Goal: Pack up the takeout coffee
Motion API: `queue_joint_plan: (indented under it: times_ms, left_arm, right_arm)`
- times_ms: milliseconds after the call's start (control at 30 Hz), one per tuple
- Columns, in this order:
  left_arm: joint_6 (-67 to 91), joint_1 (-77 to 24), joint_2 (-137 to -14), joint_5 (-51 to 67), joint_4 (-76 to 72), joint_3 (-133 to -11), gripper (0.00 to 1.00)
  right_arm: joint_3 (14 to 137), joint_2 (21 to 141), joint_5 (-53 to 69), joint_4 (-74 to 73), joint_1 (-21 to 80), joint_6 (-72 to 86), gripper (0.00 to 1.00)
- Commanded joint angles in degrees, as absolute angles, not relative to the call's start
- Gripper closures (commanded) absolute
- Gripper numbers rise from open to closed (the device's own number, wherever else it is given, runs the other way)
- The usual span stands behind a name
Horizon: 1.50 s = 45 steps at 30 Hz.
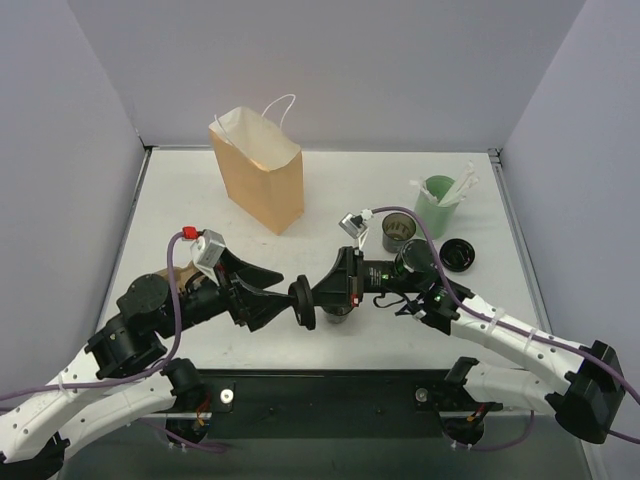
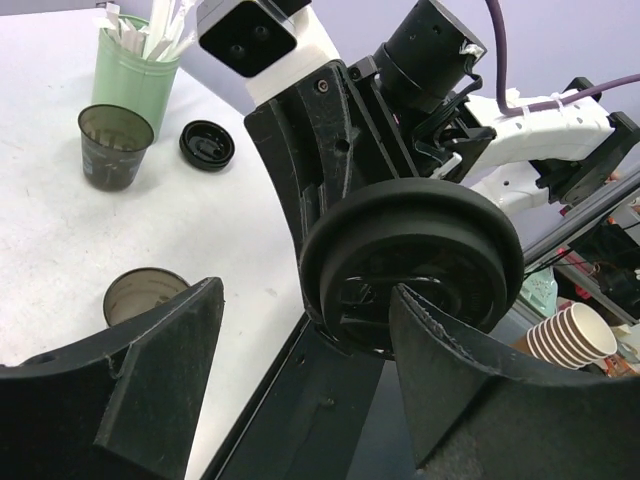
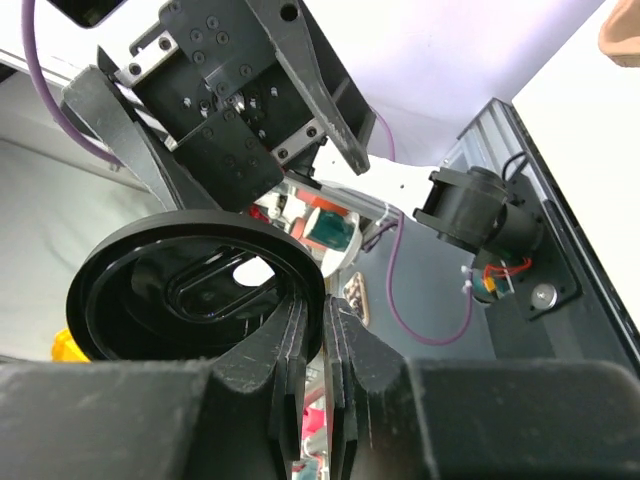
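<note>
We see a tan bag [image 1: 262,180] with white handles [image 1: 285,105], a pale green cup [image 1: 435,205] stuffed with white sticks [image 1: 462,185], and a glossy black lid [image 1: 302,303]. The table [image 1: 180,200] is off-white and the walls [image 1: 350,60] are lavender-grey. The cables [image 2: 497,40] are purple (one carries a red tag [image 1: 189,231]). The paper cups [image 2: 572,340] are ribbed tan with white rims.

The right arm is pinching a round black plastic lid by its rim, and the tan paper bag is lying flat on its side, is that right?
Not quite. The tan paper bag stands upright with its mouth open, as the top external view shows. The right arm's fingers do pinch the round black plastic lid by its rim.
</note>
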<state>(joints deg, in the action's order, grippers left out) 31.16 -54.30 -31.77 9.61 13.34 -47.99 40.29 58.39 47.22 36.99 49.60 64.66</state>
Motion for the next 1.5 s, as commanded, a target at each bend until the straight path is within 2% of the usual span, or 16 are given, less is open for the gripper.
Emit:
queue_joint_plan:
  times_ms: [0, 167, 367, 433, 467, 533, 567, 600, 633, 700, 733, 800, 900, 1067, 1233, 1467]
  left_arm:
    - [32.08, -54.41, -32.60, 8.96, 9.23, -47.37, 0.24]
    - [32.69, -54.41, -34.28, 9.58, 9.14, -47.11, 0.30]
    - [33.84, -54.40, -34.28, 10.20, 7.56, -46.14, 0.55]
    - [34.19, -54.40, -34.19, 9.93, 7.56, -45.88, 0.70]
    - [34.28, -54.40, -34.02, 9.58, 7.65, -45.70, 0.75]
    - [34.54, -54.41, -33.93, 9.32, 8.08, -45.62, 0.87]
    - [34.63, -54.40, -33.84, 8.45, 8.52, -45.62, 0.90]
    - [34.80, -54.40, -34.10, 7.48, 10.18, -45.79, 0.94]
    - [34.72, -54.40, -34.28, 6.34, 11.59, -46.14, 1.00]
    - [33.84, -54.40, -35.15, 1.70, 16.92, -47.80, 1.00]
    - [33.75, -54.40, -35.68, 0.45, 19.22, -48.60, 1.00]
    - [32.87, -54.49, -38.57, -4.98, 25.36, -51.40, 1.00]
    - [33.22, -54.41, -43.84, -9.21, 32.22, -55.00, 1.00]
    - [37.08, -54.58, -52.90, -13.53, 37.17, -58.79, 1.00]
    - [39.81, -54.93, -63.16, -14.33, 39.28, -62.92, 1.00]
    - [42.71, -56.87, -72.41, -15.65, 43.15, -68.89, 1.00]
  right_arm:
    - [41.57, 60.11, 49.04, 49.64, 50.10, 69.41, 0.95]
    - [38.95, 60.91, 48.87, 54.05, 50.10, 71.02, 0.96]
    - [36.48, 60.65, 49.04, 56.78, 50.10, 72.51, 0.96]
    - [35.77, 60.21, 49.04, 56.34, 50.10, 72.33, 0.93]
    - [35.51, 59.86, 48.61, 55.73, 50.01, 72.16, 0.91]
    - [35.07, 58.63, 47.90, 52.41, 49.57, 70.76, 0.80]
    - [35.16, 58.19, 47.38, 50.47, 49.31, 69.71, 0.75]
    - [35.42, 57.49, 46.85, 47.58, 49.05, 68.22, 0.64]
    - [36.46, 55.48, 45.54, 38.06, 48.69, 65.94, 0.59]
    - [38.05, 52.49, 37.07, 25.64, 47.99, 57.43, 0.51]
    - [40.41, 49.43, 33.44, 12.26, 48.08, 54.52, 0.48]
    - [42.36, 45.20, 22.57, -3.15, 48.25, 48.79, 0.45]
    - [43.68, 39.67, 11.21, -15.33, 48.34, 44.74, 0.36]
    - [44.29, 36.12, 1.33, -25.91, 48.43, 42.72, 0.27]
    - [44.74, 36.83, -6.22, -32.51, 48.69, 42.71, 0.25]
    - [42.54, 35.95, -9.66, -32.87, 48.96, 43.86, 0.26]
